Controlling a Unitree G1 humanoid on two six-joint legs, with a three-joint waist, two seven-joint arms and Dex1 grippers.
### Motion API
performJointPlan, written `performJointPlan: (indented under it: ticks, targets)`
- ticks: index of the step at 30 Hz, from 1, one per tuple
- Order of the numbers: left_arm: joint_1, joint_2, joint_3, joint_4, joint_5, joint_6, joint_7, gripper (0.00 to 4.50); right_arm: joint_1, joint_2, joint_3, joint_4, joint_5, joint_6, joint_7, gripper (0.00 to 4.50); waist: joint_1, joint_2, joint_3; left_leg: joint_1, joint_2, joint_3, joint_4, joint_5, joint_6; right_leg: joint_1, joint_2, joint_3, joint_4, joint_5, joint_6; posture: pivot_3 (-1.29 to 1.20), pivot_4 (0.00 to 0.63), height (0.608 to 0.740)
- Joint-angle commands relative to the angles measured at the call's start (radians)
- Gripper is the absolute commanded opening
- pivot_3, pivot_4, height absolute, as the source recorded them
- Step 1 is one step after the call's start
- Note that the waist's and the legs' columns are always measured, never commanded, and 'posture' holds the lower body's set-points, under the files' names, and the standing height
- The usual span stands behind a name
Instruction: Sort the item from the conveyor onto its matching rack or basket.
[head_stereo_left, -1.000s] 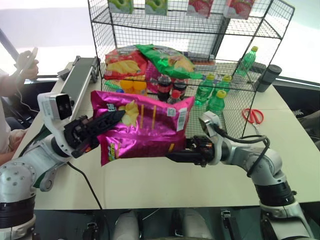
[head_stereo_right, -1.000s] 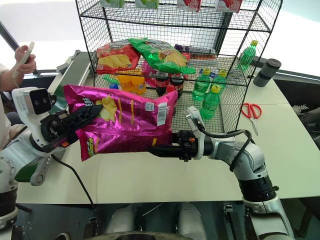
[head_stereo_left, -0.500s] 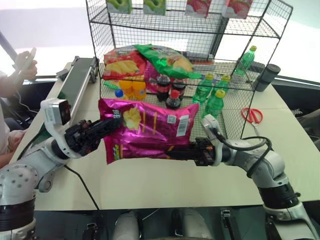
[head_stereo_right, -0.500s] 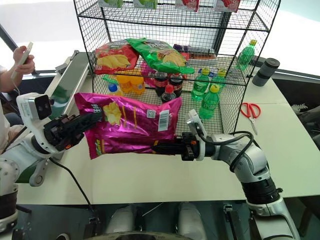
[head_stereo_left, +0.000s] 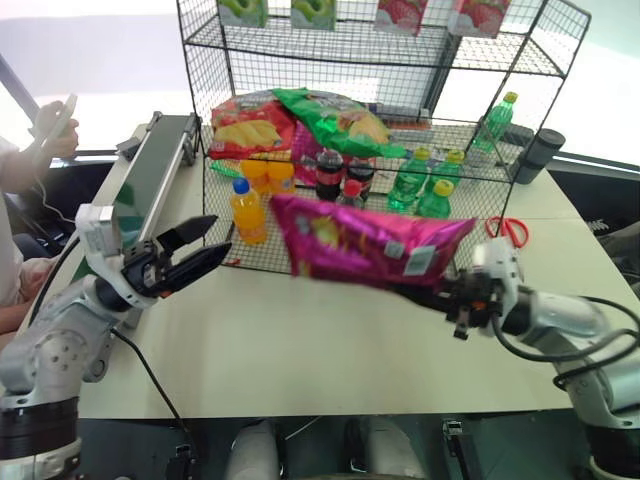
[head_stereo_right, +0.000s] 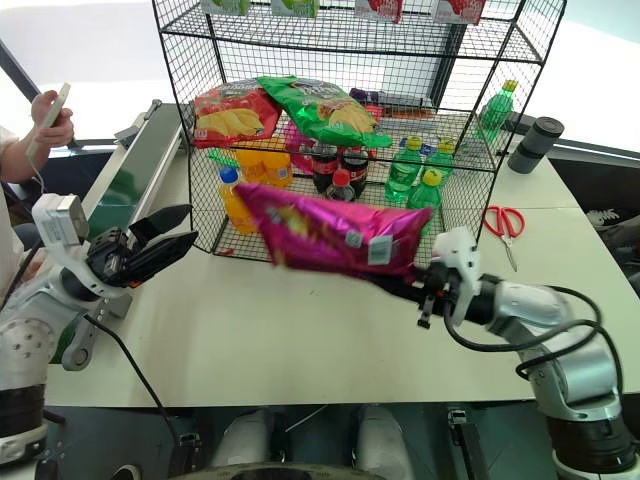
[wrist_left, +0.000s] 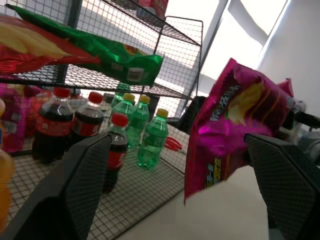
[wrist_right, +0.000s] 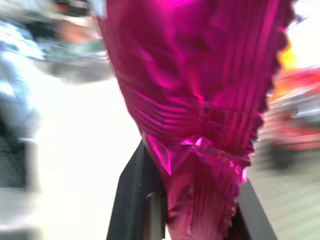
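Carrying the pink chip bag (head_stereo_left: 368, 240) one-handed now — it hangs in the air over the table (head_stereo_left: 300, 360), just in front of the black wire rack (head_stereo_left: 380, 60), stretched out sideways from the right gripper (head_stereo_right: 425, 290), which is clamped on one crimped end; the right wrist view has the foil pinched between its two fingers (wrist_right: 137, 200). Left gripper (head_stereo_left: 195, 255) is off the bag, jaws spread wide, nothing in them, sitting near the conveyor (head_stereo_left: 155, 170) side. Step in hand, as I read it: get the bag up onto the chip tier, where the red chip bag (head_stereo_left: 245, 125) and green chip bag (head_stereo_left: 335, 115) already lie. To do it well — lift the free end first so it clears the tier's front wire, go in lengthways, and don't let the drooping end sweep the orange bottle (head_stereo_left: 245, 210) or the cola bottles (head_stereo_left: 343, 175) below. Grip is on the seam alone, so a slow swing looks safer. Release once the bag's weight is on the shelf.
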Motion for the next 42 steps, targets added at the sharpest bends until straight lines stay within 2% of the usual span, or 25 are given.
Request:
performJointPlan:
  ticks: [1, 4, 10, 13, 15, 16, 18, 27, 34, 42]
  targets:
    - [-0.047, -0.03, -0.051, 0.058, 0.105, -0.096, -0.041, 4.5, -0.026, 0.016, -0.077, -0.002, -0.207, -0.271, -0.124, 0.2, -0.002, 0.0, 0.0, 0.0, 0.0, 0.0, 0.0, 0.0, 0.0, 0.0, 0.0, 0.0, 0.0, 0.0, 0.0, 0.0, 0.15, 0.726]
    - [-0.094, -0.067, -0.084, 0.118, 0.151, -0.132, -0.057, 4.5, -0.009, 0.04, -0.107, -0.003, -0.334, -0.443, -0.213, 0.2, -0.002, 0.0, 0.0, 0.0, 0.0, 0.0, 0.0, 0.002, -0.004, 0.0, 0.0, 0.0, 0.0, 0.0, 0.0, 0.0, 0.15, 0.726]
    - [-0.127, -0.076, -0.119, 0.156, 0.191, -0.144, -0.109, 4.5, -0.009, 0.054, -0.206, 0.013, -0.367, -0.5, -0.327, 0.2, -0.004, 0.0, 0.0, 0.0, 0.0, 0.001, 0.0, 0.004, -0.007, 0.0, 0.0, 0.0, 0.0, 0.0, 0.001, 0.0, 0.15, 0.726]
    - [-0.139, -0.08, -0.137, 0.154, 0.235, -0.179, -0.117, 4.5, -0.051, 0.008, -0.217, 0.099, -0.514, -0.526, -0.407, 0.2, -0.006, 0.0, 0.001, 0.001, 0.0, 0.0, 0.0, 0.003, -0.005, 0.0, 0.0, 0.0, 0.001, 0.0, 0.001, 0.0, 0.15, 0.726]
    - [-0.134, -0.085, -0.152, 0.14, 0.276, -0.222, -0.118, 4.5, -0.078, -0.052, -0.202, 0.162, -0.696, -0.562, -0.497, 0.2, -0.006, 0.002, 0.001, 0.001, 0.0, 0.001, 0.0, 0.003, -0.004, 0.0, 0.0, 0.0, 0.001, 0.0, 0.001, 0.0, 0.15, 0.726]
    - [-0.13, -0.091, -0.156, 0.133, 0.294, -0.244, -0.109, 4.5, -0.093, -0.061, -0.194, 0.187, -0.712, -0.584, -0.517, 0.2, -0.006, 0.002, 0.002, 0.001, 0.0, 0.001, 0.0, 0.002, -0.004, 0.0, 0.0, 0.001, 0.001, 0.0, 0.001, 0.0, 0.15, 0.726]
    - [-0.111, -0.106, -0.17, 0.105, 0.337, -0.299, -0.09, 4.5, -0.125, -0.102, -0.142, 0.263, -0.842, -0.597, -0.586, 0.2, -0.006, 0.002, 0.001, 0.001, 0.0, 0.001, 0.0, 0.003, -0.005, 0.0, 0.0, 0.0, 0.001, 0.0, 0.001, 0.0, 0.15, 0.726]
    - [-0.052, -0.157, -0.172, -0.004, 0.363, -0.344, 0.002, 4.5, -0.293, -0.143, 0.035, 0.496, -1.066, -0.574, -0.759, 0.2, -0.01, 0.003, 0.002, 0.001, 0.0, 0.002, 0.0, 0.005, -0.007, 0.0, 0.0, 0.001, 0.002, -0.001, 0.001, 0.0, 0.15, 0.726]
    - [-0.026, -0.206, -0.209, -0.087, 0.38, -0.349, 0.089, 4.5, -0.46, -0.134, 0.135, 0.697, -1.098, -0.545, -0.828, 0.2, -0.007, 0.004, 0.003, 0.001, 0.0, 0.002, 0.0, 0.005, -0.008, 0.0, 0.0, 0.001, 0.001, -0.001, 0.001, 0.0, 0.15, 0.726]
    - [-0.039, -0.253, -0.243, -0.114, 0.421, -0.383, 0.161, 4.5, -0.6, -0.09, 0.21, 0.824, -1.086, -0.5, -0.859, 0.2, -0.009, 0.004, 0.003, 0.001, 0.0, 0.002, 0.001, 0.005, -0.008, 0.0, 0.0, 0.001, 0.002, 0.0, 0.001, 0.0, 0.15, 0.726]
